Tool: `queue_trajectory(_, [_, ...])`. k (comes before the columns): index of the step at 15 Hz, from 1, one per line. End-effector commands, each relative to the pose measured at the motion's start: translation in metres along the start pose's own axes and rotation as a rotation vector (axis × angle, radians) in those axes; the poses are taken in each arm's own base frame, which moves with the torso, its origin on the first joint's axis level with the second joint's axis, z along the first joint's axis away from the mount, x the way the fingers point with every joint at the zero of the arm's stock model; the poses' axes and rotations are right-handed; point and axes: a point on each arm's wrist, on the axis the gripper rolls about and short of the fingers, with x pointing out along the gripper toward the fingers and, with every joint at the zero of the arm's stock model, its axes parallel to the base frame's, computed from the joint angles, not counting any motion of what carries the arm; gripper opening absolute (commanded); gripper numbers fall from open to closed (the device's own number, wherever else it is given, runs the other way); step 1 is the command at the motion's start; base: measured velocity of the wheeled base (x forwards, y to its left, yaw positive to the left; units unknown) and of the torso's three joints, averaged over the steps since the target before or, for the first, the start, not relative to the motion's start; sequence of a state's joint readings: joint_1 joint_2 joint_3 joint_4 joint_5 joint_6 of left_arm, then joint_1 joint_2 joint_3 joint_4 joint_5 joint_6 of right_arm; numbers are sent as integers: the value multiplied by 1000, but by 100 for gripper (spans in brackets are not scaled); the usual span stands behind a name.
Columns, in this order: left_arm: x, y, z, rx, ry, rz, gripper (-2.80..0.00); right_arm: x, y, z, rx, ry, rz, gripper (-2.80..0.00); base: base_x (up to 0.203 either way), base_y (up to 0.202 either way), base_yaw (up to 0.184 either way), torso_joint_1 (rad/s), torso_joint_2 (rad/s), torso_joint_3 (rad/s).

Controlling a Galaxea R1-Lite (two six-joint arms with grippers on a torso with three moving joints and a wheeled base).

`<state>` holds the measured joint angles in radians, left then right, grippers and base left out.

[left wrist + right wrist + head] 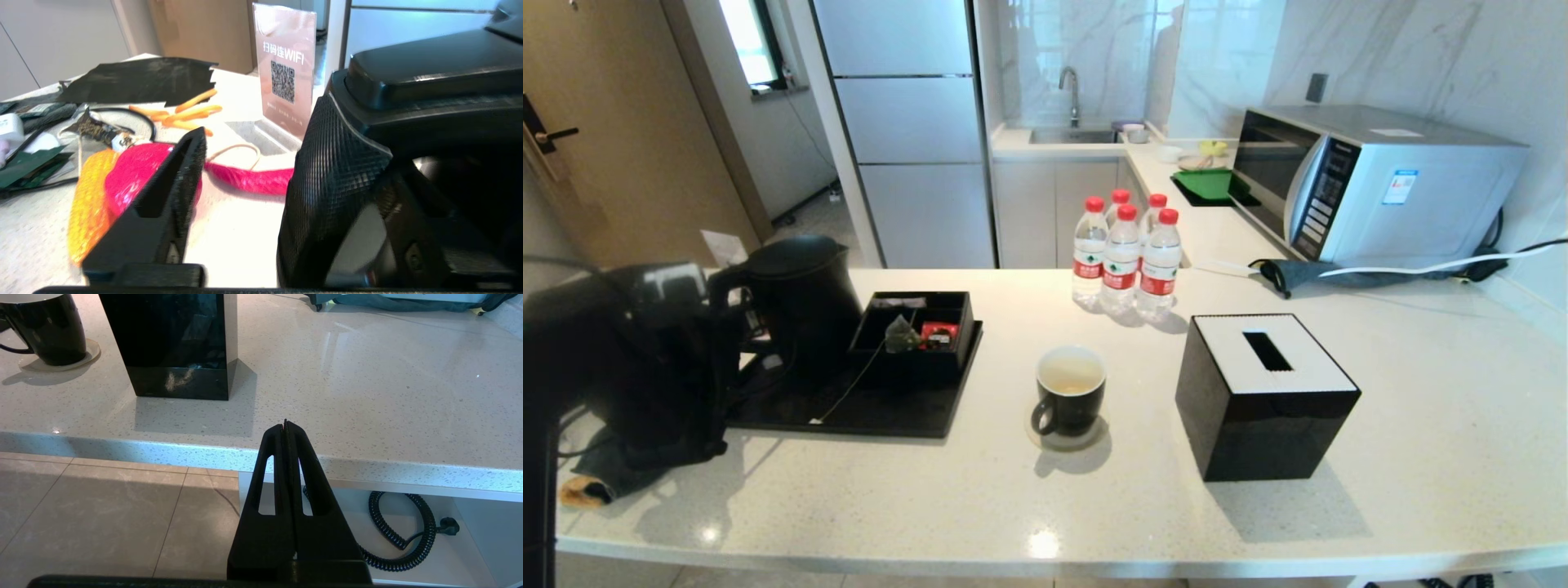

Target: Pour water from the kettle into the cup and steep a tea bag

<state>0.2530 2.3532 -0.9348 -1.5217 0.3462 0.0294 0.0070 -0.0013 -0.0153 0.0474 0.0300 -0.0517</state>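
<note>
The matte black kettle (800, 294) stands on the black tray (866, 416) at the left. My left arm (629, 359) reaches to its handle side. In the left wrist view my left gripper (263, 120) is open, with a pink object visible between the fingers (179, 183) and the kettle (429, 69) right beside the outer finger. The black cup (1068, 392) sits on a coaster mid-counter, with pale yellowish water (1070, 377) inside. The tea bag (902, 335) lies in the compartment box, its string trailing over the tray. My right gripper (285, 424) is shut and empty out past the counter's front edge.
Several red-capped bottles (1123, 257) stand behind the cup, and a black tissue box (1262, 396) is to its right. A microwave (1372, 184) is at the back right. The compartment box (947, 314) holds a red packet (939, 335). A WiFi sign (286, 69) and net bags (135, 171) lie left of the kettle.
</note>
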Motion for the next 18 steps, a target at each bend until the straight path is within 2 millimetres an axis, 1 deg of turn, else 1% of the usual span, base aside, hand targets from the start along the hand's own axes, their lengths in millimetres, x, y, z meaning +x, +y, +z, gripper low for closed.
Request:
queue_trajectory(1, [-9,5,16,-15,-46,6,0,0,0,0,0,1,1,-280,0,0,0,0,0,0])
queue_trajectory(4, [-21,10,29,-15,-43,8,0,0,0,0,0,1,1,-280,0,0,0,0,0,0])
queue_trajectory(7, [-42,16,44,-11,-32,3,0,0,0,0,0,1,1,-280,0,0,0,0,0,0])
queue_trajectory(10, [-75,27,54,5,13,0,0,0,0,0,0,1,1,-280,0,0,0,0,0,0])
queue_trajectory(14, [-131,46,63,34,94,-12,0,0,0,0,0,1,1,-280,0,0,0,0,0,0])
queue_trajectory(16, [-155,53,65,45,123,-20,0,0,0,0,0,1,1,-280,0,0,0,0,0,0])
queue_trajectory(17, [-163,56,67,47,129,-21,-280,0,0,0,0,1,1,-280,0,0,0,0,0,0])
queue_trajectory(18, [-169,58,69,47,129,-22,-280,0,0,0,0,1,1,-280,0,0,0,0,0,0])
